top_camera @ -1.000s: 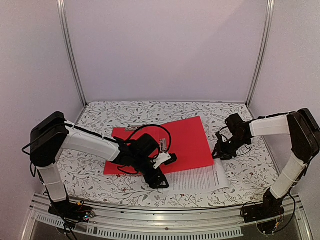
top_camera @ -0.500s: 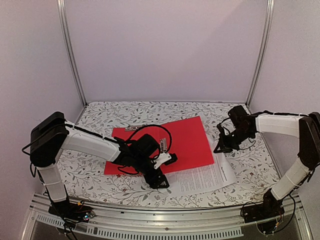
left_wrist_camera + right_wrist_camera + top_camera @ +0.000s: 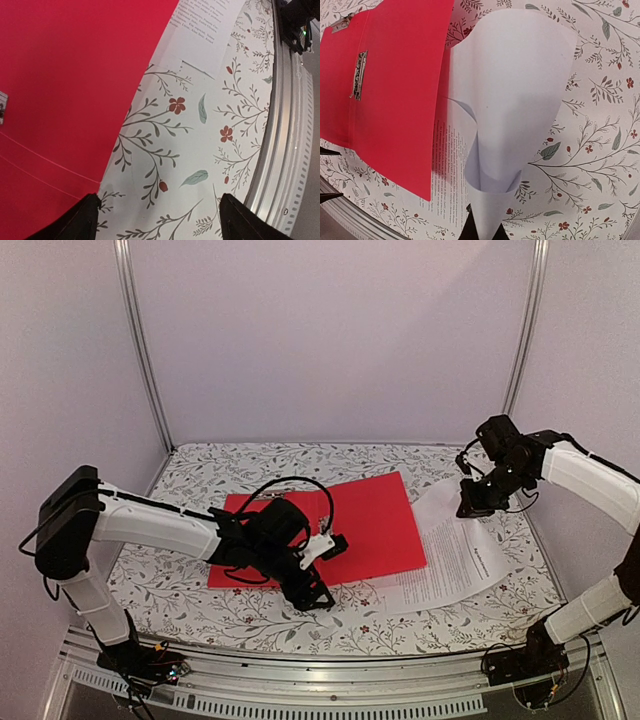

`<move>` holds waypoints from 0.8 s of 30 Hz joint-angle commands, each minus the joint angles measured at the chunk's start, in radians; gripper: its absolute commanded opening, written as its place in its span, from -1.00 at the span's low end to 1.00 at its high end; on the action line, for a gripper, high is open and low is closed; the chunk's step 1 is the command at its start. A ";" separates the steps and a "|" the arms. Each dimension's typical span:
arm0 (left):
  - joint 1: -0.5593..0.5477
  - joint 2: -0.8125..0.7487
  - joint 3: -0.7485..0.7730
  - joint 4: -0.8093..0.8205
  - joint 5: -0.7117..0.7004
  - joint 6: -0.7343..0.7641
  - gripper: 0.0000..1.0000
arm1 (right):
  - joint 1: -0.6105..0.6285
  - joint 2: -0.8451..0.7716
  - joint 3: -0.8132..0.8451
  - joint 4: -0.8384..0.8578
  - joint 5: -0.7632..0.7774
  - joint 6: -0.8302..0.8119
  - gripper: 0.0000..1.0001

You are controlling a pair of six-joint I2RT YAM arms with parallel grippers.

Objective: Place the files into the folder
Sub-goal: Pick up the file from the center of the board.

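Floral-print table [image 3: 190, 585], pale lilac walls [image 3: 330, 340], alu frame posts [image 3: 140, 340] at the back corners, alu rail [image 3: 330, 680] along near edge

folder [image 3: 370, 520]: red, lying open + flat mid-table, a bit skewed, long side running L-R. metal clip [image 3: 359, 75] shows on its inner face in R wrist view

L gripper [image 3: 322, 570]: low over folder's near edge, approx centre of table. jaws spread wide, nothing between them. L wrist view: the two fingertips sit either side of bare floral cloth just off the red edge, no contact w/ folder that I can see

R gripper [image 3: 472, 502]: raised at right side, up off the table, well apart from L gripper. jaws pressed together, pinching one end of the files [image 3: 455, 560]

files: white sheets w/ small black print. held end lifted + curled into a cone shape up to R gripper, other end lying on the table just right of folder. near-left part touches folder's right edge; can't tell if it's tucked under or only butting against it. not in folder yet. sheet count: can't tell
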 commanded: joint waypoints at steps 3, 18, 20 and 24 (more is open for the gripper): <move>0.030 -0.085 -0.007 0.056 -0.006 -0.054 0.68 | 0.012 -0.066 0.119 -0.108 0.051 -0.109 -1.00; 0.246 -0.161 0.280 0.156 -0.012 -0.019 0.73 | 0.277 0.051 0.701 -0.349 0.334 -0.412 -1.00; 0.258 -0.150 0.359 0.108 -0.009 0.039 0.74 | 0.287 0.074 0.772 -0.376 0.326 -0.433 -1.00; 0.266 -0.156 0.445 0.012 -0.003 0.177 0.78 | 0.331 0.091 0.829 -0.398 0.247 -0.480 -1.00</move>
